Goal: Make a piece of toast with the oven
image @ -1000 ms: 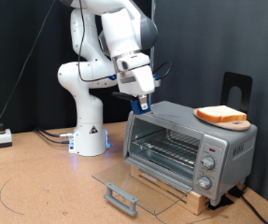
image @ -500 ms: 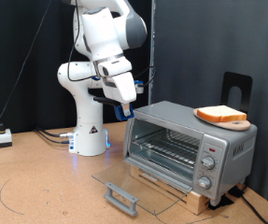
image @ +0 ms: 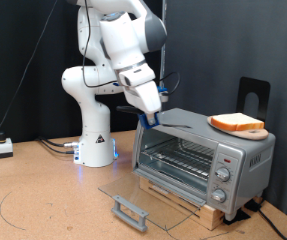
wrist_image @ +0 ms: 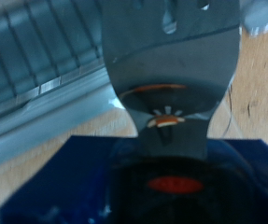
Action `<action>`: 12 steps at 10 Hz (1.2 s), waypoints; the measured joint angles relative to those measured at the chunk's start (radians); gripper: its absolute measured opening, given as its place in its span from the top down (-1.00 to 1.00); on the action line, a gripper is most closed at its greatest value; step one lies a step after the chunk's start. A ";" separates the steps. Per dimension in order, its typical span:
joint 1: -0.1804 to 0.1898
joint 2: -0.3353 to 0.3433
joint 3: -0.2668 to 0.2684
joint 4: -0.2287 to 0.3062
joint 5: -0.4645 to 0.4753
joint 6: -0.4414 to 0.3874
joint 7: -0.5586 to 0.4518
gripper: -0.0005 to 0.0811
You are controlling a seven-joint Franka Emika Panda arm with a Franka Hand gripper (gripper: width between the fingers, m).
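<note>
One white Franka arm (image: pixel 108 75) dominates the exterior view, glossy and rounded, rising from a conical base on the brown tabletop (image: pixel 43 195) against a black backdrop. One toaster oven (image: pixel 205 158) stands toward the exterior view's right, a boxy silver-grey metal shell resting on a pale wooden base, its glass door (image: pixel 138 200) dropped fully open and lying flat, transparent, with a grey bar handle at its front edge. Inside, one wire rack (image: pixel 178 160) of thin metal rods shows through the opening. Two round knobs (image: pixel 223 175) line the front panel in a vertical column. One round tan wooden board (image: pixel 245 130) sits on the oven's roof, and on it lies the single piece of toast (image: pixel 235 122), flat and roughly square, pale on top with an orange-brown crust. One dark upright stand (image: pixel 253 95) rises behind the board. The gripper (image: pixel 153 113), blue at its lower body, hangs just over the oven's top corner on the exterior view's left, apart from the toast, holding a spatula, its fingers closed on the handle; the wrist view is blurred, showing only the spatula's shiny metallic surface, a blue part and some of the ribbed oven metal. One small white box (image: pixel 1 147) with a cable sits at the exterior view's far left.
</note>
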 joint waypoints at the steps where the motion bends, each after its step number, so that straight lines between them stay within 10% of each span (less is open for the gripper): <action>1: 0.013 0.000 0.019 0.000 0.018 0.006 0.025 -0.02; 12: 0.045 0.030 0.130 0.000 0.051 0.023 0.142 -0.02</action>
